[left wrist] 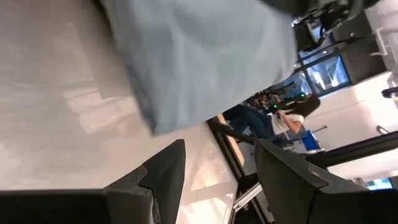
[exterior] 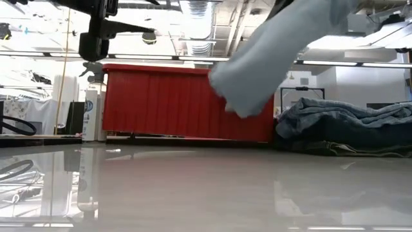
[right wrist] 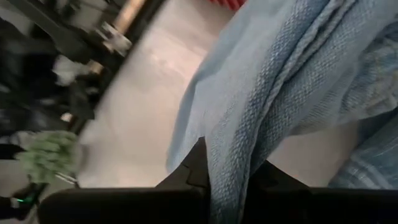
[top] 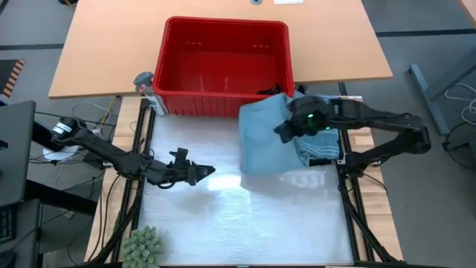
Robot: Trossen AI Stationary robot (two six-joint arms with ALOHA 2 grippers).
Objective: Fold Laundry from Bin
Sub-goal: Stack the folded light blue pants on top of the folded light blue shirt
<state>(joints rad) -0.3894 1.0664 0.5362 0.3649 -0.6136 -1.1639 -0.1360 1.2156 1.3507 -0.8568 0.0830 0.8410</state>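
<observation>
Nearest, at the lower left of the high view, the left tool (top: 199, 173) hovers over the bare glossy worktop (top: 245, 223) with its fingers apart and nothing between them; a green plant (top: 143, 247) sits at the bottom edge. Right of centre, the right tool (top: 286, 130) is clamped on the light blue garment (top: 264, 141), which hangs above the worktop in the low view. Its grip looks to be on one bunched fold, so the cloth could slip free, or come down crumpled instead of flat. Just beside it, at the right edge, lies a heap of striped and dark laundry (exterior: 347, 125); the hanging hem could drag across that heap and pull a piece along. Farther back, the red bin (top: 223, 67) stands at upper centre, close enough for a trailing corner to snag its rim.
</observation>
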